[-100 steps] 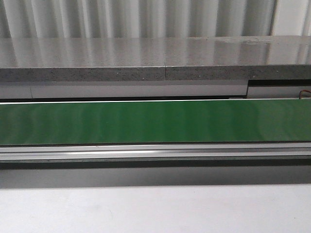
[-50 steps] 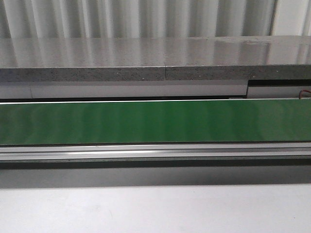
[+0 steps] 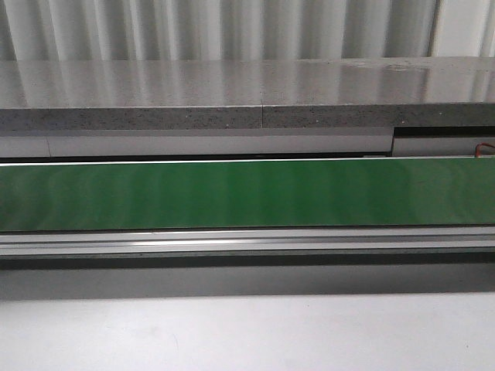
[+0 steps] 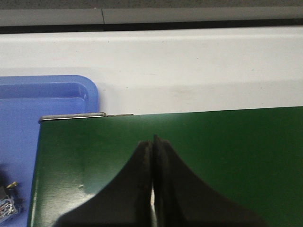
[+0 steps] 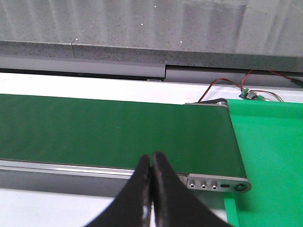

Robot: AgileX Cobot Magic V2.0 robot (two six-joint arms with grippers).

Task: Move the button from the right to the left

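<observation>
No yellow-capped button shows in any view. The green conveyor belt [image 3: 247,193] is bare in the front view, and neither gripper appears there. In the left wrist view my left gripper [image 4: 153,142] is shut and empty above the belt's left end [image 4: 189,156]. At that view's edge a small blue-grey boxy part with a brass tip [image 4: 7,205] lies in a blue tray [image 4: 52,94]; I cannot tell if it is the button. In the right wrist view my right gripper [image 5: 151,158] is shut and empty above the belt's front rail [image 5: 71,168], near its right end.
A grey stone-like shelf [image 3: 247,97] runs behind the belt. A white table surface [image 3: 247,332] lies in front. A bright green surface [image 5: 270,156] adjoins the belt's right end, with red-black wires and a small circuit board [image 5: 248,94] behind it.
</observation>
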